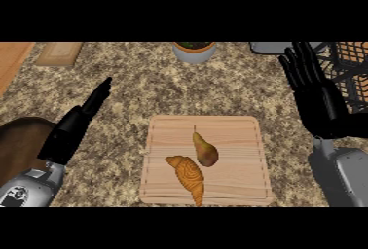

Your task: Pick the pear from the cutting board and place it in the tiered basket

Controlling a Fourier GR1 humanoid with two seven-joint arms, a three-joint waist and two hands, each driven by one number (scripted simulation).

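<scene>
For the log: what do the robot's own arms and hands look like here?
The left forearm and right forearm are smooth, light grey casings with rounded edges. The left hand and right hand are matte black with slim fingers and a thumb. No cables or sleeves show.

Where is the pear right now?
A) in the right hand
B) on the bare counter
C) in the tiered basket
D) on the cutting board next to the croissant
D: the pear lies on the cutting board next to the croissant, while the right hand is open and holds nothing.
</scene>
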